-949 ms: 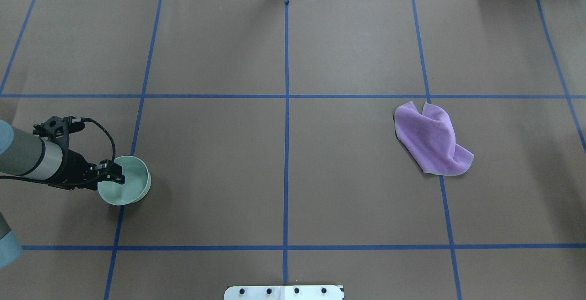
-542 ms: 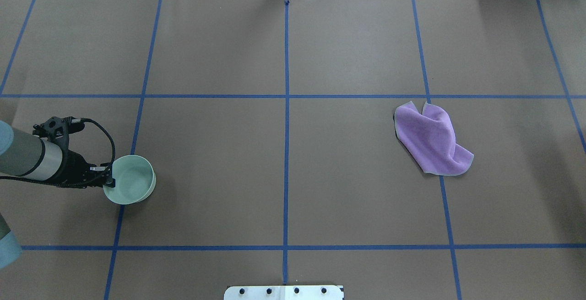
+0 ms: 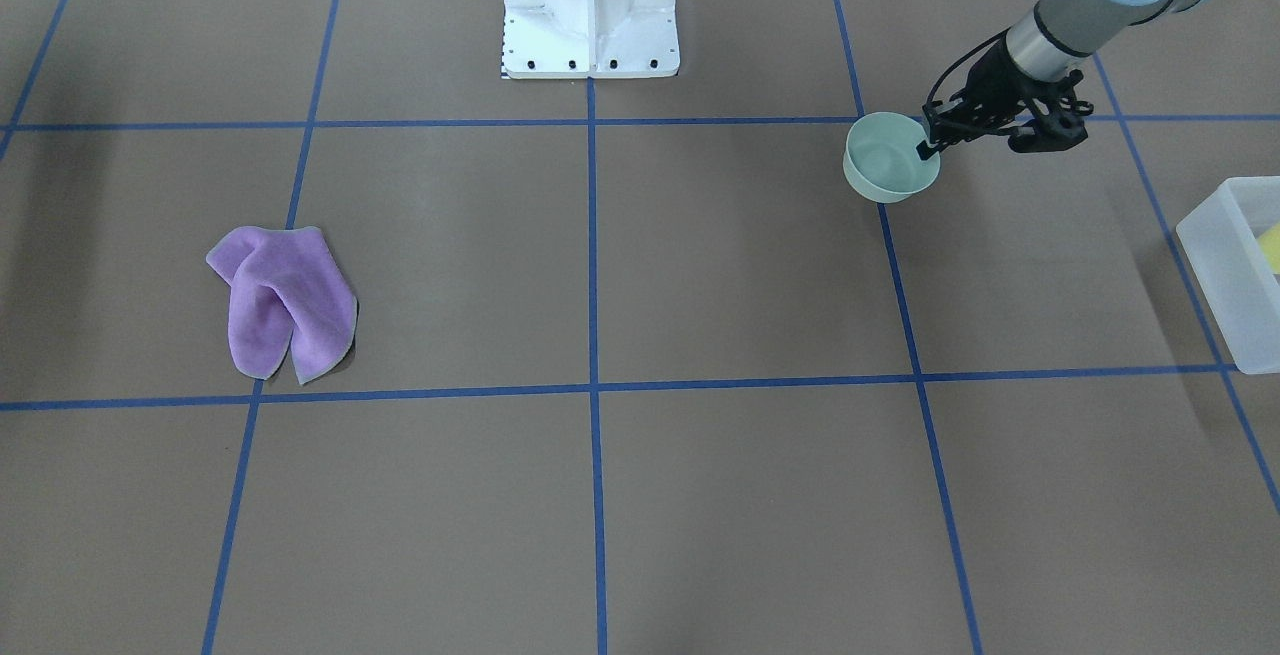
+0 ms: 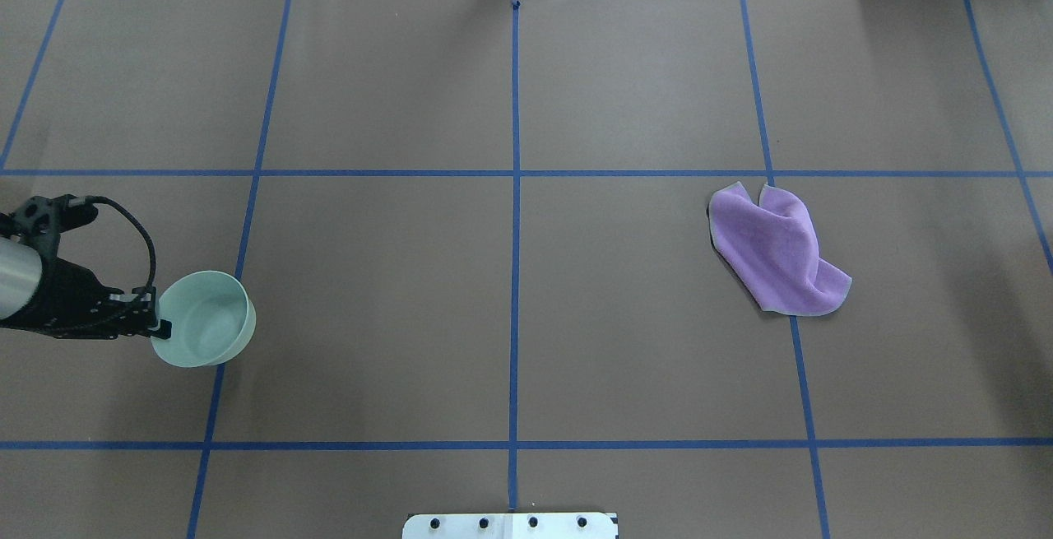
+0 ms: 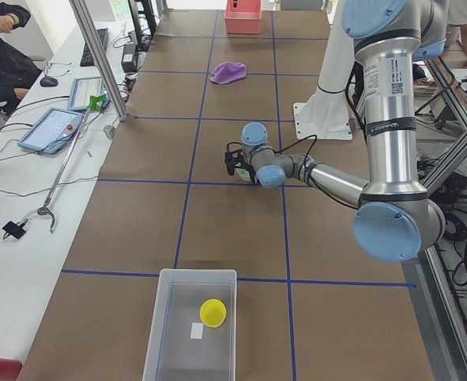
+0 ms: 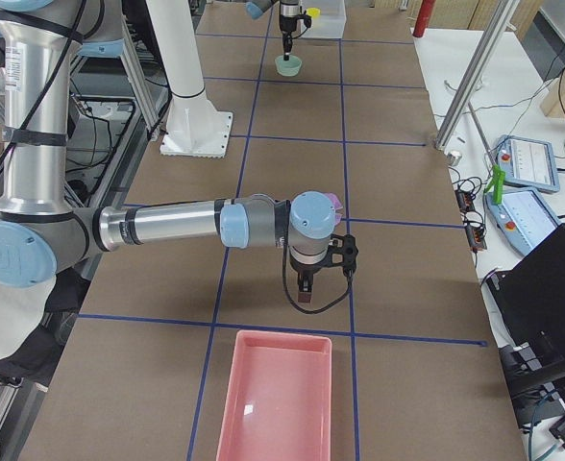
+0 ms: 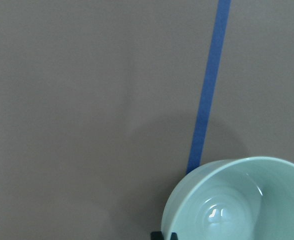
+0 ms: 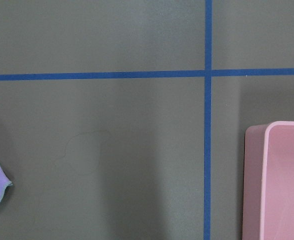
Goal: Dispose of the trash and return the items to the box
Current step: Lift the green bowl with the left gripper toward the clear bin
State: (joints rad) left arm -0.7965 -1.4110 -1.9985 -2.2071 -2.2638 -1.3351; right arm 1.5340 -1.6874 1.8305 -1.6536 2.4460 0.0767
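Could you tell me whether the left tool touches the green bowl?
Touching: the overhead view shows the left tool gripping the green bowl at its rim.

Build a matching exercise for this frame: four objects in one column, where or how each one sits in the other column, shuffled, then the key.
1. pale green bowl
2. purple cloth
3. yellow cup
4. pink tray

A. inside the translucent bin
B. standing empty
C. rim held in the jaws of the left gripper
D. lying crumpled on the table

Pairs: 1-C, 2-D, 3-A, 4-B.
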